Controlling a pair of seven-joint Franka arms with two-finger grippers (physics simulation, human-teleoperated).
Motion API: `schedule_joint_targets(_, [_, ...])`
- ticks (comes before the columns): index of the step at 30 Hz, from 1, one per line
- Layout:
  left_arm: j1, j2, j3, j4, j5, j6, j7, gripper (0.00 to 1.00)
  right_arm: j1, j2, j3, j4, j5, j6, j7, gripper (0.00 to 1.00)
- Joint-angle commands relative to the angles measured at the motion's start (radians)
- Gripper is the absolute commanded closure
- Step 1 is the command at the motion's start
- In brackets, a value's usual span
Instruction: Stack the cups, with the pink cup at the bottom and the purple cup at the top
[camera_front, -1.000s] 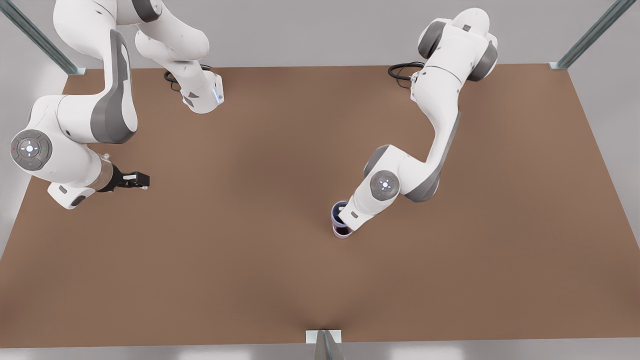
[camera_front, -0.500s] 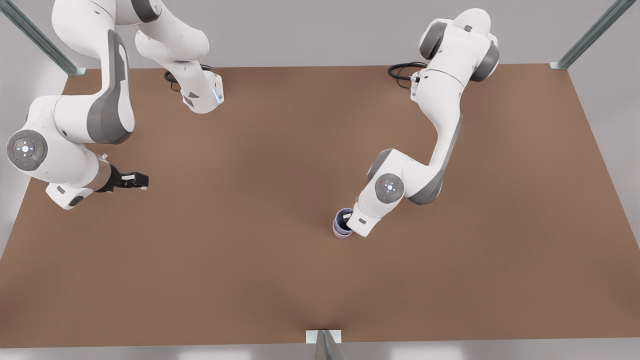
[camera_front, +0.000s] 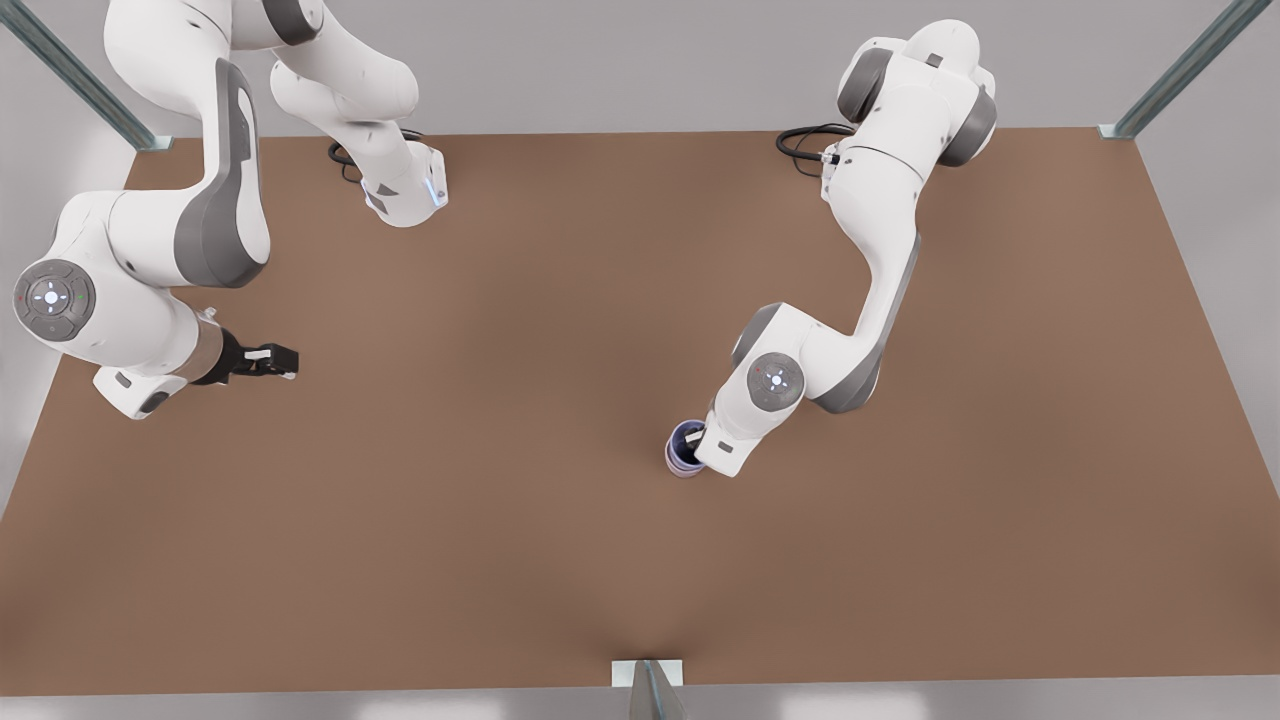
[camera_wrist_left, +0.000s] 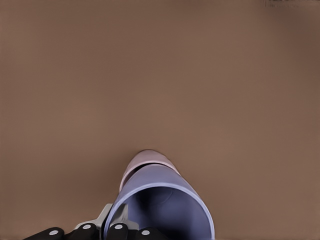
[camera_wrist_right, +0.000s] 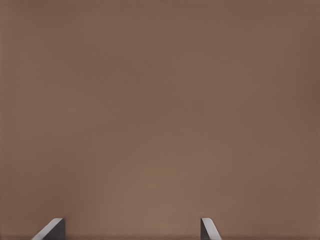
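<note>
Bare table (camera_front: 520, 520) all round the nested cups (camera_front: 684, 452); the left claw (camera_front: 694, 438) crowds their rim.

Front view overhead; wrist views close, tableward.

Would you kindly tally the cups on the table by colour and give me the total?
Purple cup: 1, nested in the pink one, with the left gripper at its rim.
Pink cup: 1, underneath, standing on the table.
Total: 2 cups.
The right gripper waits at the front view's left.
</note>
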Motion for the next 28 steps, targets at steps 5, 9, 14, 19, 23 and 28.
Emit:
schedule_joint_targets(5, [0.001, -0.001, 0.000, 0.001, 0.002, 0.006, -0.047, 0.52, -0.001, -0.001, 0.000, 0.000, 0.000, -0.002, -0.010, 0.00])
schedule_joint_targets(9, [0.003, -0.003, 0.000, 0.001, 0.002, 0.005, -0.047, 0.52, -0.001, -0.001, 0.000, 0.000, 0.000, -0.005, -0.010, 0.00])
schedule_joint_targets(14, [0.003, -0.032, -0.002, 0.005, -0.003, -0.023, -0.050, 0.47, 0.010, -0.004, 0.005, 0.000, -0.009, -0.010, -0.008, 0.00])
schedule_joint_targets(19, [0.095, -0.147, 0.029, 0.116, 0.003, -0.438, 0.209, 0.01, 0.007, -0.004, 0.005, 0.000, -0.007, -0.010, -0.010, 0.00])
schedule_joint_targets(23, [0.161, -0.371, 0.227, 0.045, 0.130, -0.620, 0.812, 0.00, 0.010, -0.004, 0.005, 0.000, -0.007, -0.010, 0.001, 0.00])
schedule_joint_targets(28, [0.159, -0.477, 0.224, -0.072, 0.120, -0.600, 0.811, 0.00, 0.010, -0.004, 0.006, 0.002, -0.007, -0.031, 0.076, 0.00])
